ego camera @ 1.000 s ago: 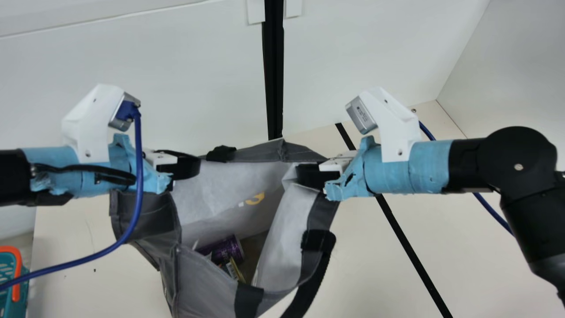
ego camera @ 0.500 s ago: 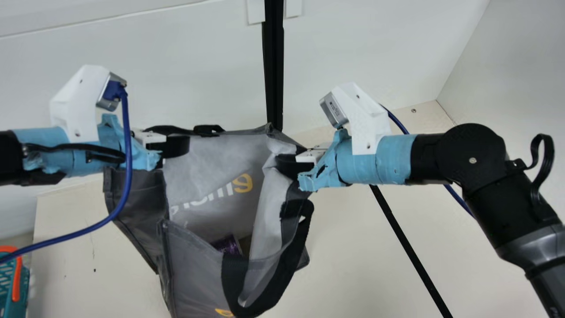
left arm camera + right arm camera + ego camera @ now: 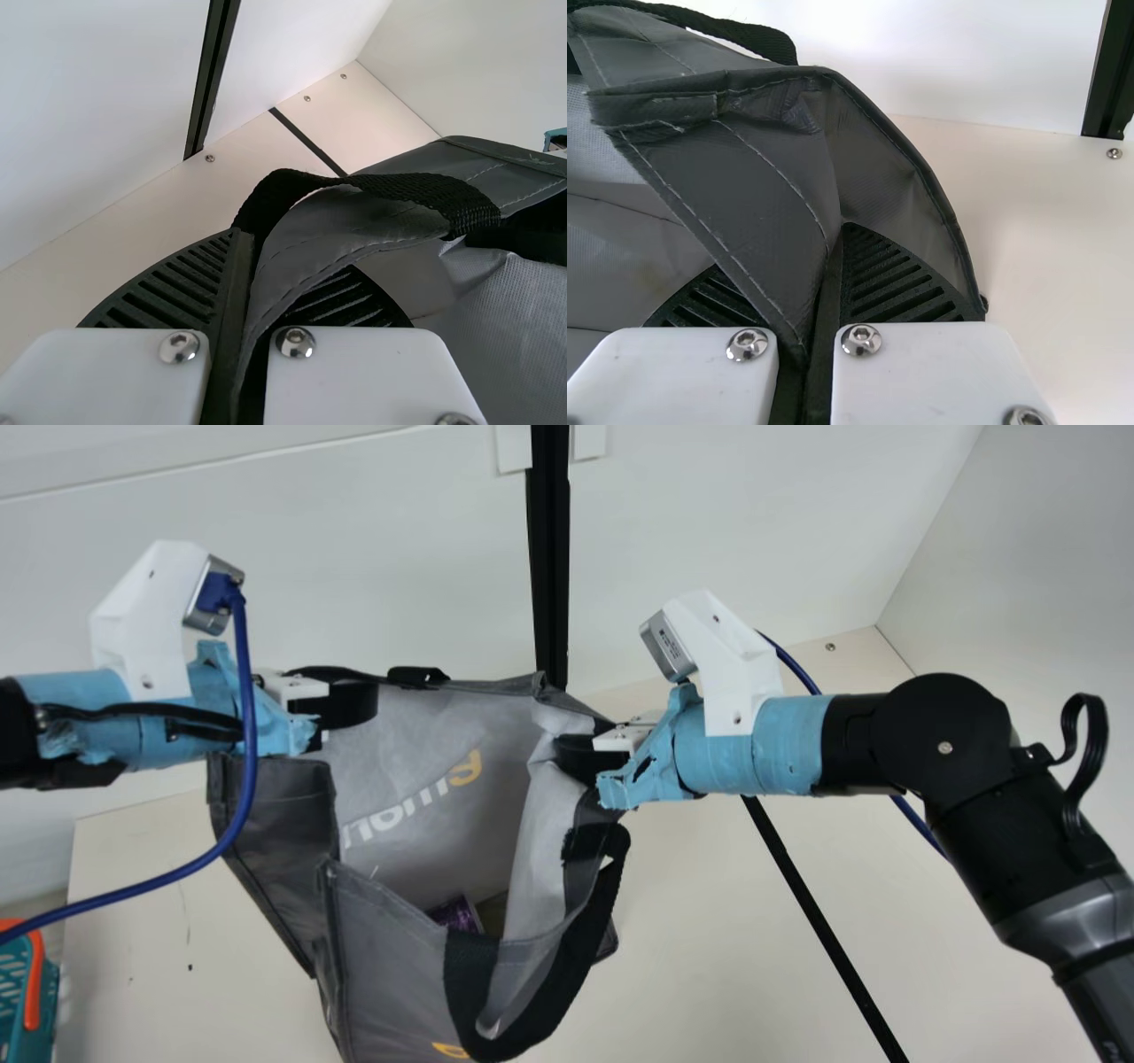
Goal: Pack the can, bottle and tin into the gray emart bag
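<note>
Handle the gray bag, likely light and limp, by its stitched rim, gripped by the left hand at 11 o'clock and the right hand at 2 o'clock, with the purple can inside toward 6 o'clock.

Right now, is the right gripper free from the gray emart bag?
No, the right wrist view shows the right gripper shut on the gray emart bag, with its fabric pinched between the ribbed fingers.
</note>
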`<act>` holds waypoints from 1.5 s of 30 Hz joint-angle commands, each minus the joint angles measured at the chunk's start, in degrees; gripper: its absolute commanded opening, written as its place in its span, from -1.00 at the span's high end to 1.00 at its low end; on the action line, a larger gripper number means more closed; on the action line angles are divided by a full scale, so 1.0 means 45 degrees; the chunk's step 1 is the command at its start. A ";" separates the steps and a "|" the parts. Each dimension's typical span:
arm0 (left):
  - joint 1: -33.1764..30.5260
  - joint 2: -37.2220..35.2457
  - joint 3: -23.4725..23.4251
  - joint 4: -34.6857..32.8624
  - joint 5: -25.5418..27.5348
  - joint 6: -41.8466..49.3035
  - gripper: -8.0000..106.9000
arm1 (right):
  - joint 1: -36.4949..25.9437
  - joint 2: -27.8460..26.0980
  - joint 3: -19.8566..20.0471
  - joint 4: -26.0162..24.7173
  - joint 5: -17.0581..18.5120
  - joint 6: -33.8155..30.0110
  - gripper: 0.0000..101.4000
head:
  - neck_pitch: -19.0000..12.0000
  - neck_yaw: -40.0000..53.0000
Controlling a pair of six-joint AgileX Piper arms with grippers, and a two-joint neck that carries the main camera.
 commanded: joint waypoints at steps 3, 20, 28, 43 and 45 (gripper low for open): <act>0.0000 0.0000 0.0000 0.0000 0.0000 0.0000 0.68 | 0.0000 0.0000 0.0000 0.0000 0.0000 0.0000 1.00 | -0.0289 -0.0011; 0.0000 0.0000 0.0000 0.0000 0.0000 0.0000 -0.19 | 0.0000 0.0000 0.0000 -0.0037 -0.0016 0.0000 1.00 | -0.0289 -0.0011; 0.0000 0.0000 0.0000 0.0000 0.0000 0.0000 -0.66 | 0.0000 0.0000 0.0000 -0.0037 -0.0016 0.0000 1.00 | -0.0289 -0.0011; 0.0034 -0.0444 0.0235 -0.0406 -0.0153 0.0254 -0.71 | 0.0000 0.0000 0.0000 -0.0037 -0.0016 0.0000 1.00 | -0.0289 -0.0011; 0.0061 -0.0662 0.0405 -0.0532 -0.0239 0.0378 -0.71 | 0.0000 0.0000 0.0000 -0.0037 -0.0016 0.0000 1.00 | -0.0289 -0.0011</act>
